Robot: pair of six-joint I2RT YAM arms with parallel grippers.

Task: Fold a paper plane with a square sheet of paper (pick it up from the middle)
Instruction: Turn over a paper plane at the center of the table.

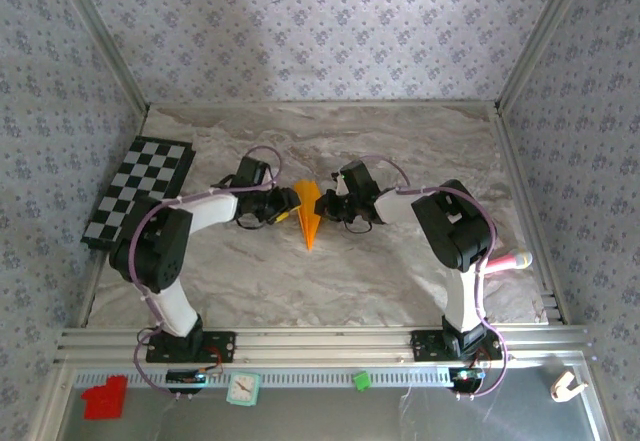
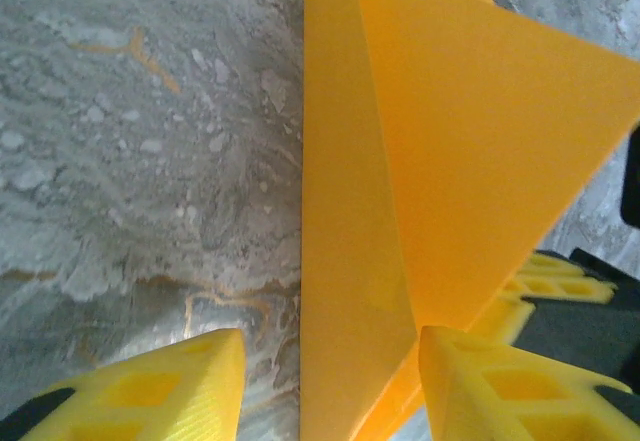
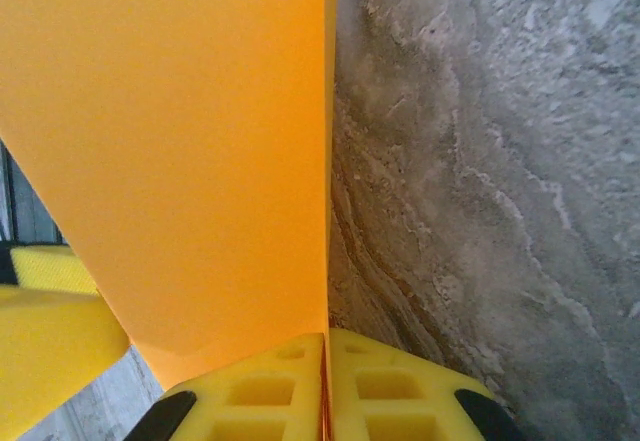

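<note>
Orange paper plane (image 1: 308,216), part-creased dart, on worktop (image 2: 120,161) between both sets of fingers. Right fingers (image 3: 270,391) pinched together on its edge. Left fingers (image 2: 180,386) apart, straddling raised flap; contact unclear. Step: likely wing fold. Next: left must close on flap, crease down.

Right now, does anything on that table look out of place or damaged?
Nothing looks spilled or torn. The folded orange paper sits in the middle of the table, one flap raised as if mid-fold.
</note>
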